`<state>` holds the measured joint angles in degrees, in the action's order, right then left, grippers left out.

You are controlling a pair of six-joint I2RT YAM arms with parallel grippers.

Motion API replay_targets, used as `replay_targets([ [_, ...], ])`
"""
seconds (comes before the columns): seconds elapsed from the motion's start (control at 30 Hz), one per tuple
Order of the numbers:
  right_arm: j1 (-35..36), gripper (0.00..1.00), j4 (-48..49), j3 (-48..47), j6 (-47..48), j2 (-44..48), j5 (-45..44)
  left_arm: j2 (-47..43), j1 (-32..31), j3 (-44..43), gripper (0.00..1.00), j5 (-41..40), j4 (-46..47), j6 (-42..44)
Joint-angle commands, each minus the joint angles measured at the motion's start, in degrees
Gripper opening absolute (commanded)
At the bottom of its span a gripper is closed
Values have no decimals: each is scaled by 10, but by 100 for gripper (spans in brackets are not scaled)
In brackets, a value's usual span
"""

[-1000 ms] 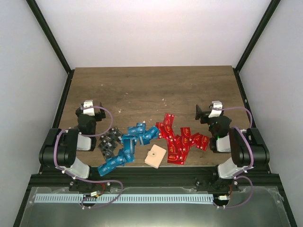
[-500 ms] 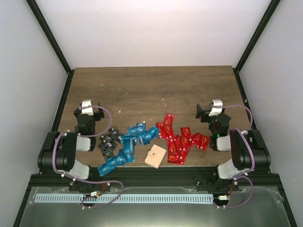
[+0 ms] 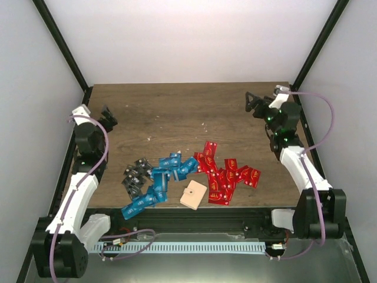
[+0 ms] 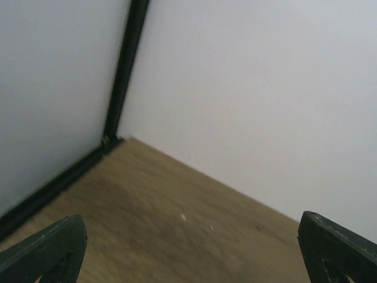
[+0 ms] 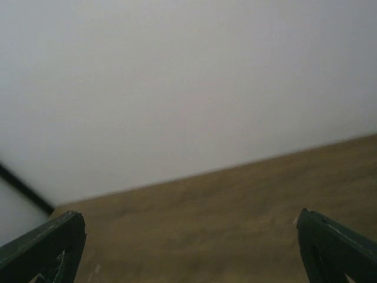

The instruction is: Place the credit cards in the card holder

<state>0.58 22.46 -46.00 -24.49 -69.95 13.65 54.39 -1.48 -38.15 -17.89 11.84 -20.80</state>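
Overlap among the credit cards [image 3: 219, 177], heaped along the near edge of the table [image 3: 188, 112], could make one pinch lift several. The loose card holder [image 3: 193, 194], between the blue and red heaps, may skid off. The left gripper [image 3: 108, 116] and right gripper [image 3: 252, 101] gape empty, well away.

Two slim arms, left arm [image 3: 76, 191] and right arm [image 3: 300, 165], white shells on the long links, black round joints, a thin purple cable [image 3: 331, 118] looping beside each arm, black block bases [image 3: 315, 212] at 5 and 7 o'clock, dark tapered fingers [image 4: 53, 244] with slightly scuffed tips
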Motion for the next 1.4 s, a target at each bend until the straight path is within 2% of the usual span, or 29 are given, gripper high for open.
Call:
replay_targets([
  [0.0, 23, 100, -201, -60, -38, -49, 138, -21, 2, 12, 100, 166, -131, -62],
  [0.1, 82, 100, -293, -81, -37, -58, 118, -23, -6, 0, 100, 257, -193, -56],
  [0.17, 131, 100, -324, -64, -53, -41, 76, -28, -33, -3, 98, 293, -242, -50],
  [0.4, 304, 100, -437, -9, -146, 34, -47, -54, -235, 26, 90, 274, -290, -103],
  [0.53, 374, 94, -484, 32, -203, 69, -50, -52, -329, 55, 82, 277, -297, -116],
  [0.7, 454, 87, -498, 90, -278, 120, -26, -49, -452, 73, 79, 241, -302, -142],
  [0.83, 516, 82, -487, 125, -333, 142, -18, -53, -513, 96, 74, 225, -284, -158],
  [1.03, 593, 70, -396, 207, -432, 150, -16, -33, -586, 115, 65, 200, -259, -167],
  [1.2, 627, 65, -330, 237, -469, 120, -19, -4, -615, 120, 62, 174, -233, -176],
  [1.37, 632, 60, -264, 267, -486, 105, -28, 32, -627, 127, 60, 166, -203, -174],
])
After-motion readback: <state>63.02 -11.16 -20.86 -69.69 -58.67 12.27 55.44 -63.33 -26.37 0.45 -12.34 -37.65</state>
